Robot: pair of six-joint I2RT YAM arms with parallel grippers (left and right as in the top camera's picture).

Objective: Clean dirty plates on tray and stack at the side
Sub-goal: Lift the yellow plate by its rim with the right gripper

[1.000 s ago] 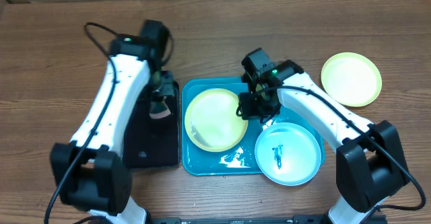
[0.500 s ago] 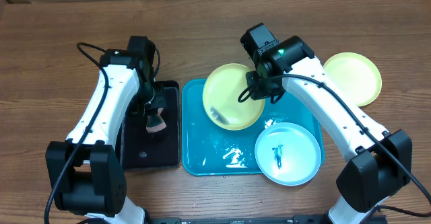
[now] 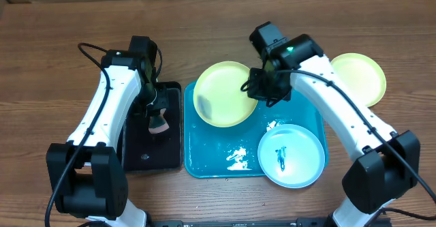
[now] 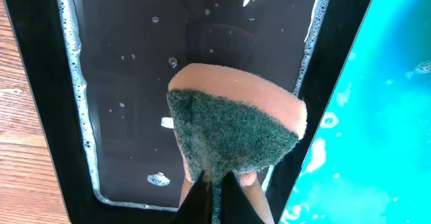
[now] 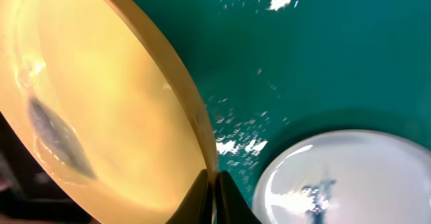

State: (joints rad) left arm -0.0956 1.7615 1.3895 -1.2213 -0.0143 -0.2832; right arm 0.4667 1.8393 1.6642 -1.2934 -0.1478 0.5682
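Observation:
My right gripper (image 3: 257, 91) is shut on the rim of a pale yellow-green plate (image 3: 222, 95), held tilted above the far left of the teal tray (image 3: 204, 162). The plate carries a dark smear in the right wrist view (image 5: 60, 133), away from where the jaws (image 5: 211, 183) pinch its edge. A light blue plate (image 3: 291, 155) with a dark smear lies at the tray's near right and shows in the right wrist view (image 5: 357, 177). A second yellow-green plate (image 3: 360, 79) lies on the table at the far right. My left gripper (image 4: 214, 190) is shut on a sponge (image 4: 236, 126).
The sponge (image 3: 159, 121) is orange with a green scouring face and hangs over a black tray (image 3: 136, 152) holding soapy water, left of the teal tray. Foam patches (image 3: 237, 157) lie on the teal tray. The wooden table (image 3: 41, 84) surrounds both trays.
My right gripper has lifted the yellow-green plate off the tray, tilted it and carried it toward the far left. My left arm has lowered the sponge over the black tray and then held still.

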